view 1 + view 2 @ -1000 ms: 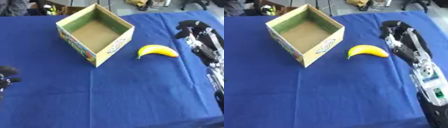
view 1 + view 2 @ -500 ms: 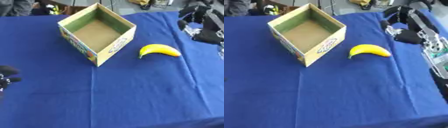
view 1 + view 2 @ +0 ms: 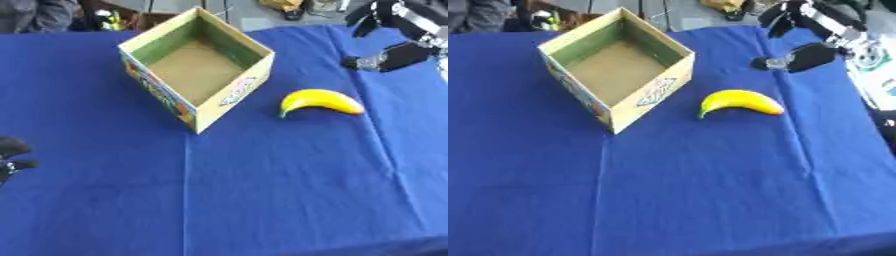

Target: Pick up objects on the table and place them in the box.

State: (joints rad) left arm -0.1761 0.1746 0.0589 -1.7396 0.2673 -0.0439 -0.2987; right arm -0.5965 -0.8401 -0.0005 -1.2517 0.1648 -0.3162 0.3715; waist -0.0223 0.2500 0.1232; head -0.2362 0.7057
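**Banana on the cloth, box open, nothing in my hands**

My right hand (image 3: 811, 35) is up near the far right corner of the tabletop, hanging above the cloth with nothing in it. The fingers (image 3: 776, 22) are spread and only slightly bent, and the thumb sticks out toward the middle of the table, so the hand is released and touches nothing I can see. The arm behind it runs off the right edge.

My left hand (image 3: 10, 155) only peeks in at the left edge of the tabletop, toward the near side. All I get is a couple of dark fingertips, so I honestly can't tell if it's spread or curled.

The banana (image 3: 738, 102) lies flat on the blue tablecloth (image 3: 693, 190), right of centre, curve arching away from me, ends pointing toward the near edge. It sits nearer to me than the right hand and clearly apart from it.

The box (image 3: 197, 70) is just left of the banana, toward the far left part of the table, turned so one corner points at me. It's open on top, and I see only its bare brown floor inside. There's a small gap of cloth between box and banana.
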